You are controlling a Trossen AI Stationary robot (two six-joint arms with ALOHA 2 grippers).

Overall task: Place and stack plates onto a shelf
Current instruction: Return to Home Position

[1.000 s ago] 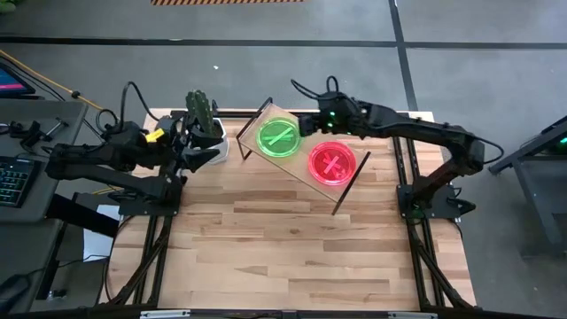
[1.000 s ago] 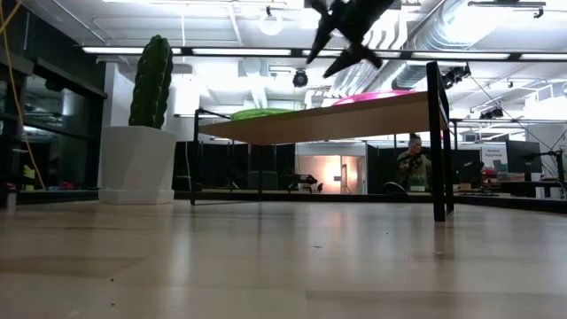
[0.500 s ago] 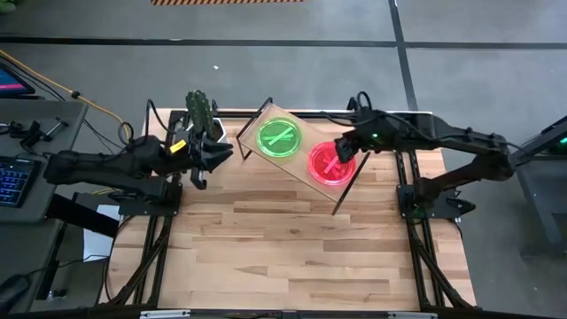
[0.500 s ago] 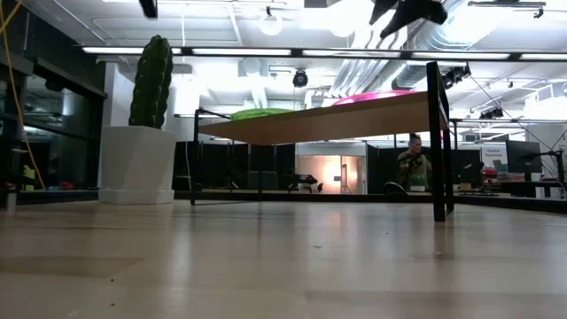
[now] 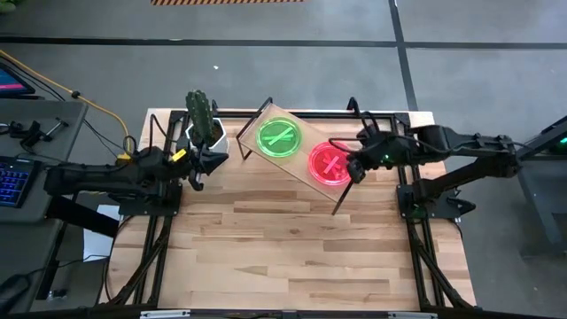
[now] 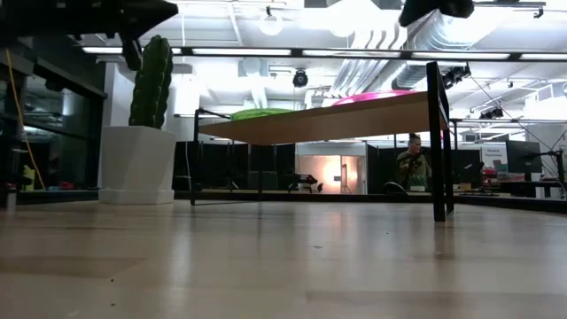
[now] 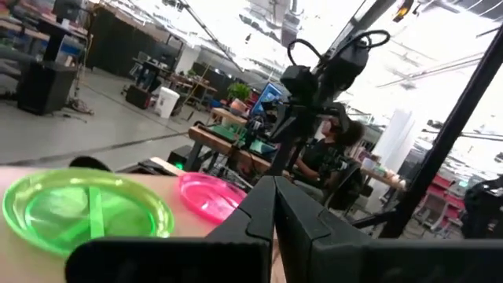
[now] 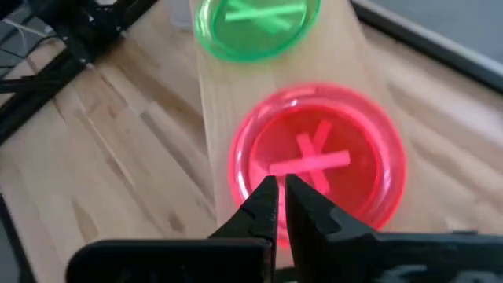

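Note:
The shelf (image 5: 299, 165) stands slantwise at the table's far middle on black legs. On its board rest a neon green plate (image 5: 279, 138) and a neon pink plate (image 5: 331, 163), side by side; both also show in the low view, green plate (image 6: 261, 112) and pink plate (image 6: 372, 95). My right gripper (image 8: 281, 196) is shut and hovers above the pink plate's (image 8: 318, 161) rim, at the shelf's right end (image 5: 353, 168). My left gripper (image 5: 200, 166) is shut, left of the shelf beside the cactus, holding nothing; its wrist view looks over the green plate (image 7: 86, 208).
A cactus in a white pot (image 5: 204, 128) stands at the far left, close to my left gripper. The shelf's black leg (image 6: 436, 142) stands on the tabletop. The wooden tabletop (image 5: 283, 239) stretches bare toward the near edge. A person sits far behind the table (image 6: 412, 164).
Both grippers have shut on nothing. My right gripper has gone from the shelf's far edge, across the pink plate, toward the table's right and near edges. My left arm has come down lower beside the cactus. The plates have kept still.

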